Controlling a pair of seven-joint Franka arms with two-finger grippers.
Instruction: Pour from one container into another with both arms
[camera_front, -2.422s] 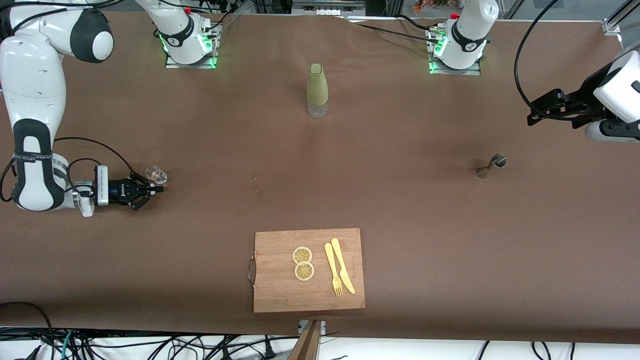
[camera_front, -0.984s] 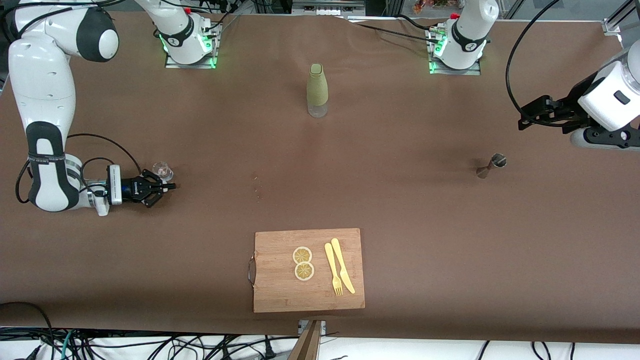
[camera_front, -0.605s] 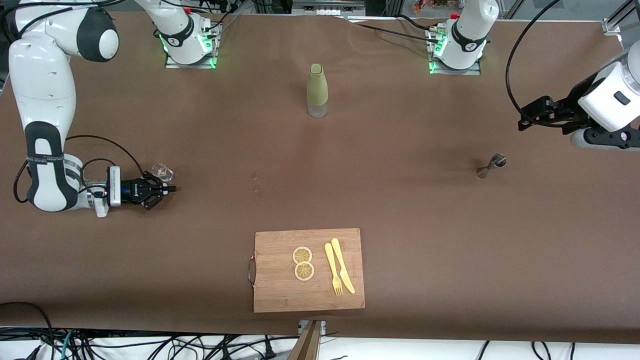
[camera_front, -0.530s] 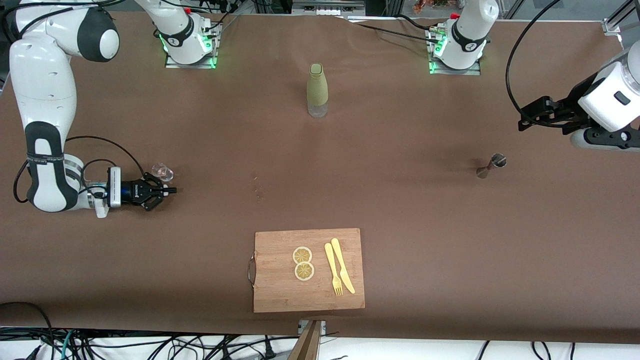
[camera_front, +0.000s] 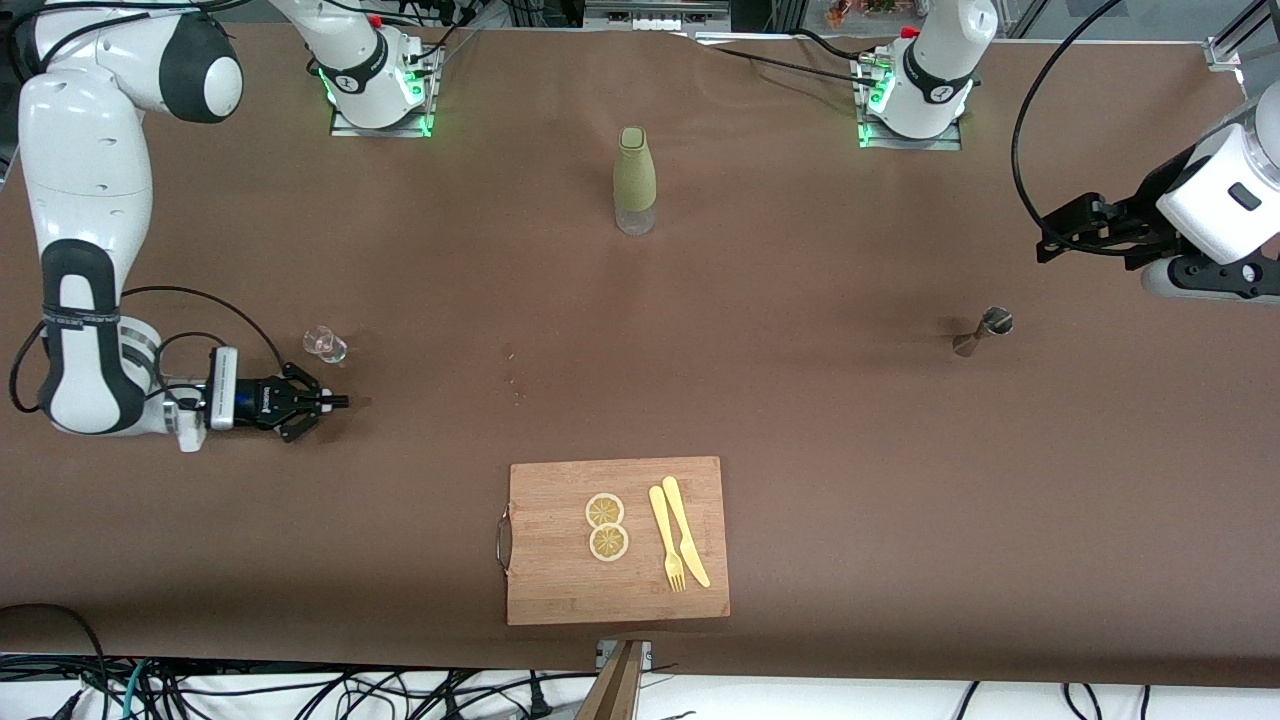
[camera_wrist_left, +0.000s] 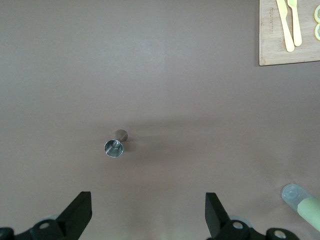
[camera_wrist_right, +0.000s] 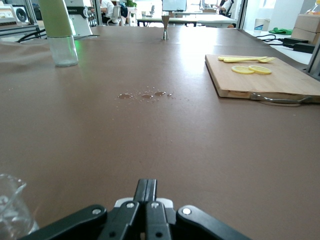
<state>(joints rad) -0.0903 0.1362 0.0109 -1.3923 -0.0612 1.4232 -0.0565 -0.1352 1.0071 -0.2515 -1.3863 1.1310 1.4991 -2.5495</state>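
Front view: right gripper (camera_front: 335, 402) low over the table near the right arm's end, fingers pinched together on nothing. Small clear glass (camera_front: 325, 344) upright just beside it, apart, not held. Left gripper (camera_front: 1050, 238) up over the left arm's edge of the table, waiting, fingers spread, empty. Metal jigger (camera_front: 982, 331) standing on the table close to it, untouched. Green-sleeved bottle (camera_front: 635, 180) upright mid-table toward the bases' edge. Cutting board (camera_front: 617, 540) at the camera-side edge with two lemon slices (camera_front: 606, 526), plastic fork (camera_front: 666, 538) and knife (camera_front: 685, 530).

Left wrist view: looked straight down on the jigger (camera_wrist_left: 116, 145), open mouth visible, between the wide-set fingers (camera_wrist_left: 77, 214) but well below. Bottle (camera_wrist_left: 303, 204) and board corner (camera_wrist_left: 288, 33) at the margins.

Right wrist view: closed fingertips (camera_wrist_right: 146, 192) pointed across the cloth; glass (camera_wrist_right: 12, 207) off to one side; a few droplets (camera_wrist_right: 145, 95) on the cloth ahead; bottle (camera_wrist_right: 58, 31), jigger (camera_wrist_right: 165, 27) and board (camera_wrist_right: 265, 76) farther off.

Progress judgement: nothing gripped by either arm. Both pickups and the pour left to do.
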